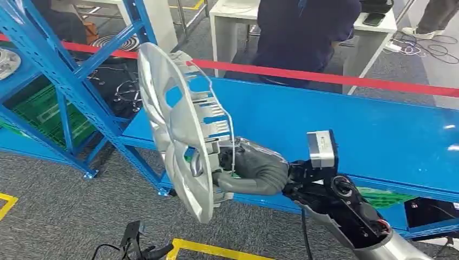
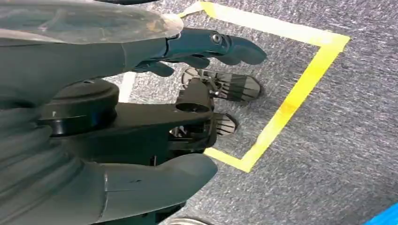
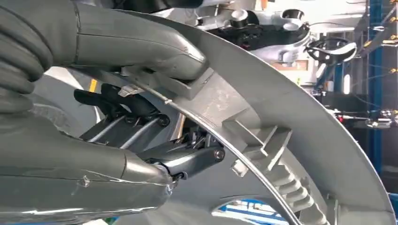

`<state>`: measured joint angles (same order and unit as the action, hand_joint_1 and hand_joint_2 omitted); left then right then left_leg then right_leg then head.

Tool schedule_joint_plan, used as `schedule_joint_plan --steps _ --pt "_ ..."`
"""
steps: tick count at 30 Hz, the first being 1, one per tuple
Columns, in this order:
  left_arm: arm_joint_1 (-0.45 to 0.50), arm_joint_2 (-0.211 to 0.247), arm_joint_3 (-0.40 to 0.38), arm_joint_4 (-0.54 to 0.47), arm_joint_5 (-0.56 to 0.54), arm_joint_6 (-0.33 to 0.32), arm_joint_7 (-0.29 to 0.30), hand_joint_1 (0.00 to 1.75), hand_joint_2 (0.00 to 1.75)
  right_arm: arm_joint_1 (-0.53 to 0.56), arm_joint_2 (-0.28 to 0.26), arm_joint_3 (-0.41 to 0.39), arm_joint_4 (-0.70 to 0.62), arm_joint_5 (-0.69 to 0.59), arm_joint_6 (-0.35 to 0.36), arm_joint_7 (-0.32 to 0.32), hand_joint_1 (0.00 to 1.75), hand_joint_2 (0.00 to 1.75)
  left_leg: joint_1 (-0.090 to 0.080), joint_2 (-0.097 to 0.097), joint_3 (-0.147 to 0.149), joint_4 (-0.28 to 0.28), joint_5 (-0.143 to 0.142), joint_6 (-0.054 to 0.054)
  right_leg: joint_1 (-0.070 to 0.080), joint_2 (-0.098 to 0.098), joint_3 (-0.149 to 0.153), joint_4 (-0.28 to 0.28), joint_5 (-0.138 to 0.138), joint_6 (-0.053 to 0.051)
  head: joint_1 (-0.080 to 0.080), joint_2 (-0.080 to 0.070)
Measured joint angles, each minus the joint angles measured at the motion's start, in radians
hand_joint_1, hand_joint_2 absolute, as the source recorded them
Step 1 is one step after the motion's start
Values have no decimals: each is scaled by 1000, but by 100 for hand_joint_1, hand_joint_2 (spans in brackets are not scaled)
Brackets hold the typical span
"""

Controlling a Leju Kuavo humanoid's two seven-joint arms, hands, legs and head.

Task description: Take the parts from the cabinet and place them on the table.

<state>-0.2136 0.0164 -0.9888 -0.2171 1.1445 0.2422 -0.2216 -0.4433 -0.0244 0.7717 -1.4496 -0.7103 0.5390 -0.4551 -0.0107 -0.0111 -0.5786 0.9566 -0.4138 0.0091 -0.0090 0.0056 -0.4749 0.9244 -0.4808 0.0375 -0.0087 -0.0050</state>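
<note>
A silver wheel cover (image 1: pixel 173 124) stands on edge, tilted, in the air above the near left corner of the blue table (image 1: pixel 352 124). My right hand (image 1: pixel 249 169) grips it at its lower rim from the back side. In the right wrist view the thumb presses on the ribbed inner rim of the wheel cover (image 3: pixel 300 122), and the darker fingers of my right hand (image 3: pixel 94 154) reach through behind it. My left hand (image 2: pixel 94 61) hangs above the grey carpet with its fingers apart and nothing in them.
The blue cabinet rack (image 1: pixel 65 76) stands at the left, with another silver part (image 1: pixel 6 62) on a shelf and a green crate (image 1: pixel 43 114) below. A red barrier tape (image 1: pixel 325 77) runs behind the table. A person (image 1: pixel 303 32) stands beyond it. Yellow floor tape (image 2: pixel 300 93) marks the carpet.
</note>
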Motion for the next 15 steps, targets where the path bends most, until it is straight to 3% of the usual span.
schedule_joint_plan --steps 2,3,4,6,7,8,9,10,11,12,13,15 --pt "0 0 0 0 -3 0 2 0 175 -2 0 -1 1 2 -5 0 175 175 6 0 5 -15 5 7 5 -2 4 -4 -1 4 -1 0" --pt "0 -1 0 0 -6 0 4 0 175 -2 0 -3 3 2 -6 2 175 175 14 -1 16 -30 10 10 0 -1 2 6 -11 4 -1 0" --pt "-2 -1 0 0 -7 0 6 0 175 -5 0 -3 5 1 -6 2 175 175 15 -4 21 -35 11 12 2 -2 -20 58 -41 6 3 0" --pt "-4 0 0 0 -9 0 12 0 175 -7 0 -6 11 -2 -5 0 175 175 15 -9 21 -35 11 12 -1 -2 -112 238 -122 12 9 0" --pt "-4 -1 0 0 -9 0 13 0 175 -6 0 -6 14 -2 -4 0 175 175 15 -14 21 -35 11 12 -3 -2 -155 316 -144 14 9 0" --pt "-3 -1 0 0 -9 0 13 0 175 -5 0 -6 17 -3 -4 0 175 175 16 -21 21 -34 10 11 -5 -2 -181 352 -142 16 10 0" --pt "-3 -1 0 0 -9 -1 13 0 175 -5 0 -6 21 -3 -4 1 175 175 18 -32 23 -33 8 8 -8 -2 -180 332 -111 18 10 0" --pt "-3 -1 0 0 -9 -1 13 0 175 -5 0 -6 25 -3 -4 2 175 175 21 -43 25 -29 6 4 -12 -1 -156 263 -59 19 11 0" --pt "-4 -1 0 0 -9 -1 14 0 175 -6 0 -7 27 -5 -4 2 175 175 25 -55 26 -23 2 -2 -15 7 -117 172 -3 22 11 0" --pt "-4 -1 0 0 -9 -1 13 0 175 -7 0 -7 27 -8 -4 2 175 175 29 -67 27 -15 -4 -11 -21 29 -76 72 50 25 12 0" --pt "-5 0 0 0 -8 -1 13 0 175 -7 0 -7 30 -12 -4 2 175 175 27 -75 21 -11 -7 -18 -26 76 -62 47 31 29 13 0" --pt "-8 -1 0 0 -7 -1 13 0 175 -6 0 -7 33 -15 -4 2 175 175 29 -94 5 -4 -1 -33 -22 69 -68 40 31 16 9 0"
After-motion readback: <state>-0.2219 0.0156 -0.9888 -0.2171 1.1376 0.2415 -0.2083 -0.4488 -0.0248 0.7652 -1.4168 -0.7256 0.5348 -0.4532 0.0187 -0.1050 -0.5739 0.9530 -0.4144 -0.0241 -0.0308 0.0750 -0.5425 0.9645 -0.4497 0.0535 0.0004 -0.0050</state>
